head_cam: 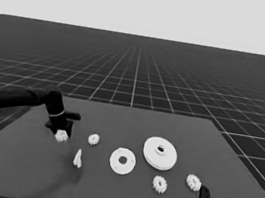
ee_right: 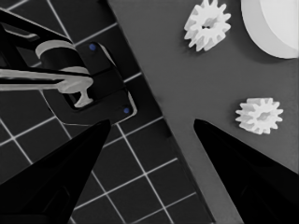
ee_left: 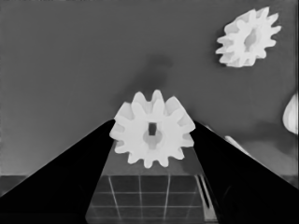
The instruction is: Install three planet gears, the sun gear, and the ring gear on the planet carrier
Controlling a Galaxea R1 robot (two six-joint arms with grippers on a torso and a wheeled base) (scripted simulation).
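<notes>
left gripper (ee_left: 152, 140) clamps a gear (ee_left: 153, 129) | right gripper (ee_right: 152, 126) parked, spread, empty | larger round part (ee_right: 273, 23) cut off

All parts white: four toothed gears (head_cam: 61, 136), larger round part (head_cam: 160, 153), smaller round part (head_cam: 122, 161), thin white piece (head_cam: 78, 158). Tabletop (head_cam: 178, 129) dark grey. Floor (head_cam: 137, 69) dark w/ pale grid. Claw fingers (ee_left: 70, 177) black.

Left of the smaller round part (head_cam: 122, 161): thin white piece (head_cam: 78, 158), two gears (head_cam: 93, 139); right behind: larger round part (head_cam: 160, 153); right front: two more gears (head_cam: 159, 184).
</notes>
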